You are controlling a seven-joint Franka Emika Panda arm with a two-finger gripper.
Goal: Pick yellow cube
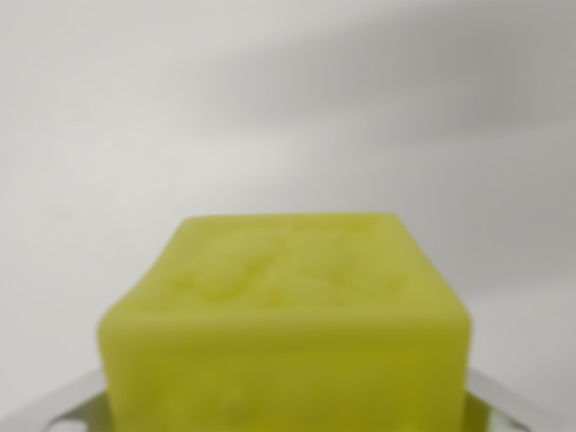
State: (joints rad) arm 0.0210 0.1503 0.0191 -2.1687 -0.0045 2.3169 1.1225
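Yellow cube [286,333] is filling the lower centre of the wrist view, very close to the lens and out of focus, its top face showing a faint embossed relief and its front face running off the bottom edge of the frame. Pale metallic slivers are showing at the lower left [63,403] and lower right [513,405] corners, just beside the cube's flanks; these are probably the inner faces of the jaws, so the gripper [288,409] appears to be bracketing the cube. Whether the jaws are pressing on the cube or standing slightly off it, I cannot tell: the contact lines are blurred and partly cut off by the frame. The background is reading as a plain whitish surface with a soft grey shadow band crossing the upper right; whether it is the table or something beyond is unclear. Judgement: the cube is sitting centred between the jaws so a pinch here should resist twisting.
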